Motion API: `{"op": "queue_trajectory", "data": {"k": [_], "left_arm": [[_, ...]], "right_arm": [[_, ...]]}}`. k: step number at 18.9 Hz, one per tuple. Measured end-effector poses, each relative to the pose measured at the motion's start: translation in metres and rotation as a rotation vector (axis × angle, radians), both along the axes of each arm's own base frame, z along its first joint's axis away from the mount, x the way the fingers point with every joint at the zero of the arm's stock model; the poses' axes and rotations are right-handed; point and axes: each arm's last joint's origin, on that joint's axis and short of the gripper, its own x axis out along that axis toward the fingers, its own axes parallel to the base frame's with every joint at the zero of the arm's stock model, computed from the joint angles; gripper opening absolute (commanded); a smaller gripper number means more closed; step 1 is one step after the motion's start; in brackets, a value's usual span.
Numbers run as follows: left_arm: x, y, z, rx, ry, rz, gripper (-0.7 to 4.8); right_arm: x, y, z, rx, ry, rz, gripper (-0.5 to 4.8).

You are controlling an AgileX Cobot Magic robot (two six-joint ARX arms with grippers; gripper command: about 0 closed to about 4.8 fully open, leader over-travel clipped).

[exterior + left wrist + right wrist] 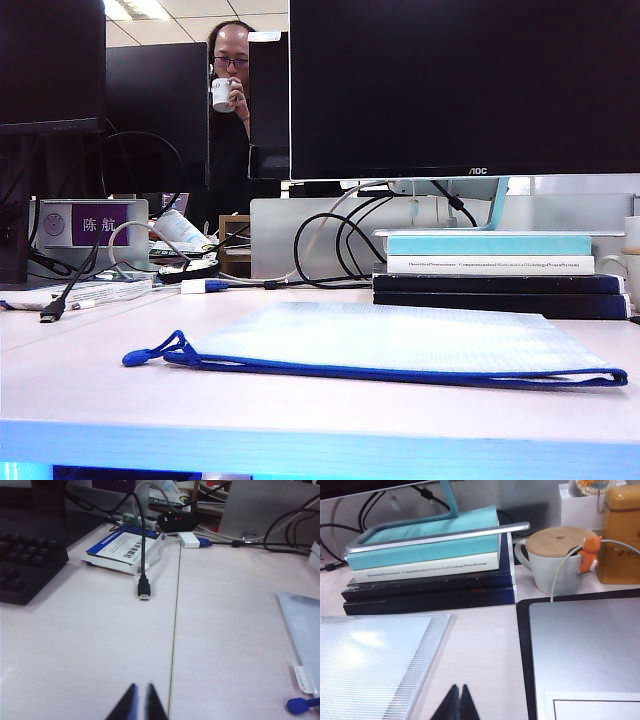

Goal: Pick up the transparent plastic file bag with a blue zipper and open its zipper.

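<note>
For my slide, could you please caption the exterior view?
Transparent file bag lying flat on the table, blue zipper toward the camera, books stacked behind.

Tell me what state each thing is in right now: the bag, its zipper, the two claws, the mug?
Transparent plastic file bag: lying flat on the table, not picked up.
Blue zipper: closed along the bag's near edge.
Left gripper: shut, empty, over bare table beside the bag.
Right gripper: shut, empty, between bag and laptop.
Mug: upright, wooden lid on.

The transparent plastic file bag lies flat, blue zipper closed.
</note>
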Motion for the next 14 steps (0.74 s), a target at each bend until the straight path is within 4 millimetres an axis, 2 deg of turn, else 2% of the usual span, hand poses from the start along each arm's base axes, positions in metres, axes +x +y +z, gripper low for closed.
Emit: {"op": "queue_trajectory", "data": {"k": [14], "left_arm": [[0.0000,0.0000,0.0000,-0.019,0.001,0.002,0.30]], "right_arm": [[0.0000,0.0000,0.0000,0.000,0.000,0.000,0.00]]}}
